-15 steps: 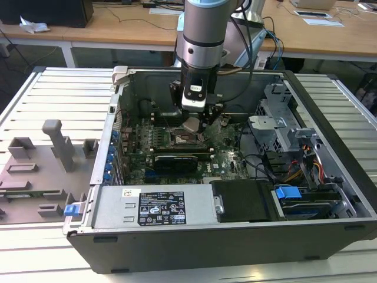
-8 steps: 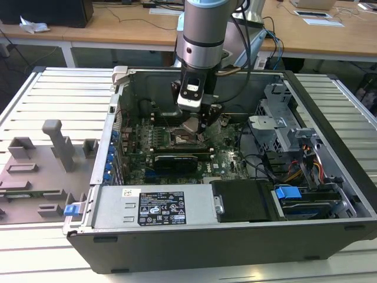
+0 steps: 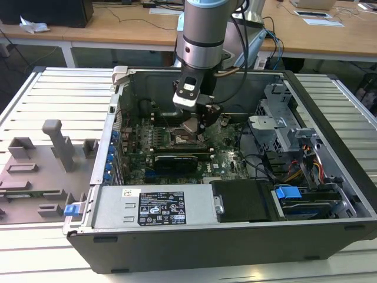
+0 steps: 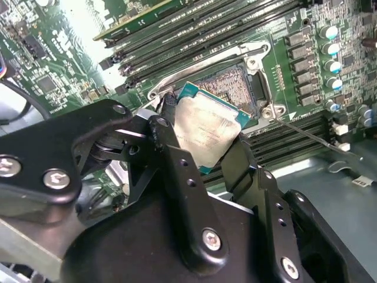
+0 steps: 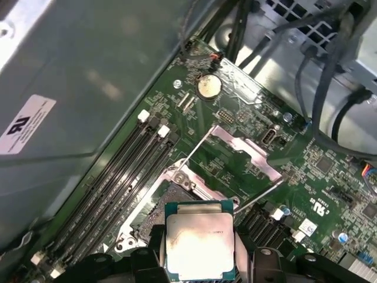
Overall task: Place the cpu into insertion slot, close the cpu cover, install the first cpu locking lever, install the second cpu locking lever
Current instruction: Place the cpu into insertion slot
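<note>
An open computer case [image 3: 206,244] lies on its side on a slatted table [image 3: 59,94], with a grey fixture tray [image 3: 41,171] just beside it on the exterior view's left. The arm [image 3: 203,35] reaches down from above into the case, over the green motherboard [image 3: 177,154]. A boxed power supply [image 3: 153,206] sits along the case's near wall.

On the board, long black memory slots [image 5: 118,177] run beside the insertion slot [image 5: 171,197] – a square recess with a silver rim, its pin field bare and nothing seated in it. The cpu cover [image 5: 250,152] stands swung open on the side of the slot toward the coin battery, and two thin wire levers [image 5: 194,147] are raised free of their catches.

The gripper [image 4: 203,127] hangs just over the slot, and its two black fingers [image 4: 171,159] are clamped on opposite edges of the cpu [image 4: 206,127]. The chip – silver top, teal edge – shows in both wrist views held above the socket's edge, not yet lowered into it. A round coin battery [image 5: 208,86] sits on the board beyond the cover.
</note>
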Robot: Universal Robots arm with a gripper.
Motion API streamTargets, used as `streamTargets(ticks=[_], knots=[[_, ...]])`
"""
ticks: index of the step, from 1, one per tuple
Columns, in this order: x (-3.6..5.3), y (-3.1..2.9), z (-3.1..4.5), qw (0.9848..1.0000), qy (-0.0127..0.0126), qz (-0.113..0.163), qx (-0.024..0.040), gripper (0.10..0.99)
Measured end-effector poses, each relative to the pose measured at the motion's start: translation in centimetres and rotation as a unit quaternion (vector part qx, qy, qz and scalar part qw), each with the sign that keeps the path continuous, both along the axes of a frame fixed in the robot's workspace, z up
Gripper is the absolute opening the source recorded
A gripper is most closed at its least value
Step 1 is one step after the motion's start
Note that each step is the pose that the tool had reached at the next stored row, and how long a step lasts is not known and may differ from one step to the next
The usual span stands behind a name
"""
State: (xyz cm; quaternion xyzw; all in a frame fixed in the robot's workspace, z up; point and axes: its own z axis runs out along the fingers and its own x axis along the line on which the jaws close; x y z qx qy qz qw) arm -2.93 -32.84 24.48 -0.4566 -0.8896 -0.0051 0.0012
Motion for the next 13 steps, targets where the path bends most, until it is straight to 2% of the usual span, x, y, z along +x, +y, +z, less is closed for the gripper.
streamTargets(ticks=[7, 10, 13], knots=[[0.00, 0.00, -0.03, 0.9991, 0.0000, -0.043, -0.0009, 0.545], [0.00, 0.00, -0.05, 0.9974, 0.0000, -0.071, -0.0015, 0.545], [0.00, 0.00, -0.06, 0.9961, 0.0000, -0.088, -0.0019, 0.545]])
